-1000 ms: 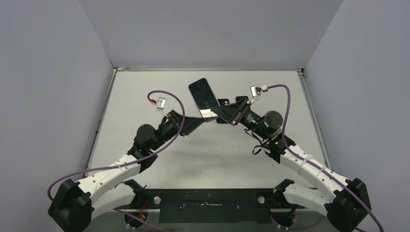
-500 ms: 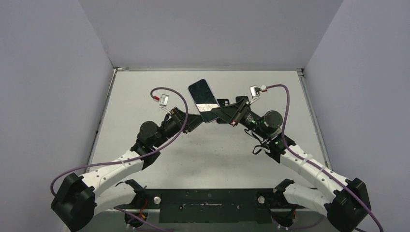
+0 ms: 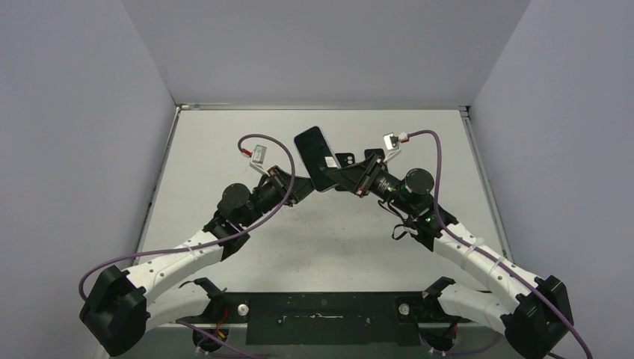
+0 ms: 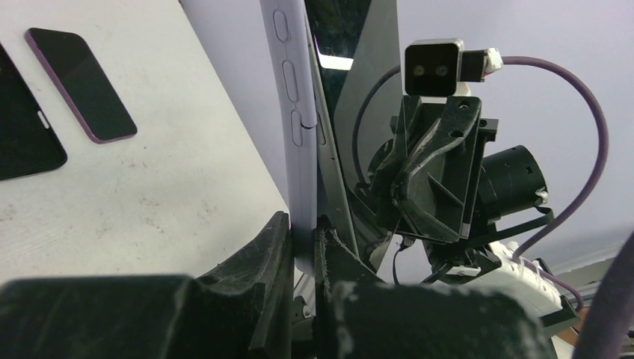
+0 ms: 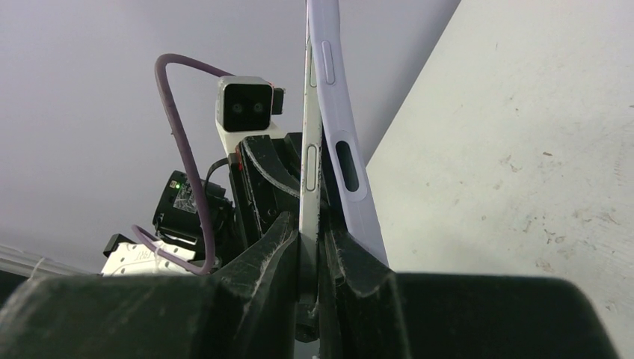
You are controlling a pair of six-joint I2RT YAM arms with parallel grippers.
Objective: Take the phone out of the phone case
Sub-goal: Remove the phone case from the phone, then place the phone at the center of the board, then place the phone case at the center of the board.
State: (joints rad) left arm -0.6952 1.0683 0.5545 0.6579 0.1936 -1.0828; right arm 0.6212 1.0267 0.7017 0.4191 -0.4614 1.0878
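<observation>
Partway there — phone (image 3: 314, 149) isn't out of the phone case (image 4: 295, 112) yet

Left pincer (image 4: 303, 243) pinches the lilac phone case, right pincer (image 5: 308, 247) pinches the phone, both held up over the bench (image 3: 209, 142); one edge is splayed apart, the rest looks seated — actual separation's left.

Scuffed white tbl (image 4: 172, 172), purple-edged phone (image 4: 82, 86) flat, dark slab (image 4: 22, 134) beside.
</observation>
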